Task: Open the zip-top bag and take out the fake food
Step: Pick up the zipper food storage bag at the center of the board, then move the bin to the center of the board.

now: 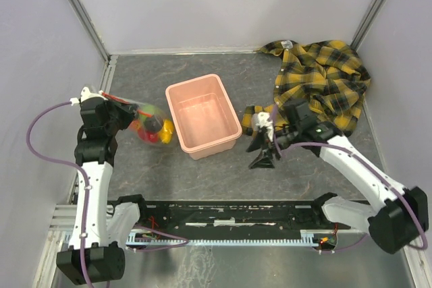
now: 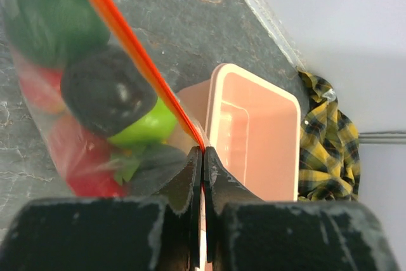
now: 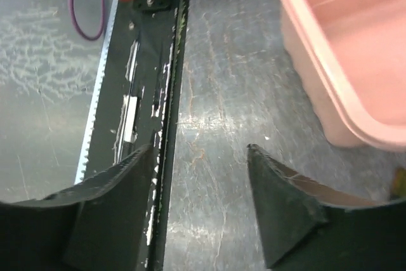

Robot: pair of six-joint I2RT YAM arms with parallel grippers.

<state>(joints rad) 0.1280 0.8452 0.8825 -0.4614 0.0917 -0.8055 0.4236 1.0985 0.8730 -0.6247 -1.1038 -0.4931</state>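
Left hand (image 1: 129,110): clenched, its two fingers pressed flat together on the zip-top bag (image 1: 147,125), with the orange-red zip strip (image 2: 132,47) running down into the pinch.
Zip-top bag: at the left side of the worktop (image 1: 202,180), between the left edge and the pink tub (image 1: 213,146), about halfway from the near edge to the far edge.
Bag relative to left hand: the bag hangs out beyond the fingertips on the tub side, and only its zipped edge is in the grip.
Bag and worktop: I cannot tell whether its bottom rests on the worktop.
Bag and tub: just beside the tub's left wall; whether they touch cannot be told.
Zip: the strip shows as one unbroken line in the left wrist view.
Fake food (image 1: 155,129): inside the bag, bunched together; red, light green, dark green and yellow pieces show through the plastic.
Right hand (image 1: 262,156): released, fingers spread wide with nothing between them, pointing mostly sideways, well above bare worktop.
Right hand position: near the tub's near right corner, well apart from the bag, with the tub between them.
Right wrist view: the tub's wall on the right and the black rail (image 3: 143,93) of the near edge on the left.
Plaid shirt (image 1: 324,79): crumpled in the far right corner, one part reaching toward the right arm.
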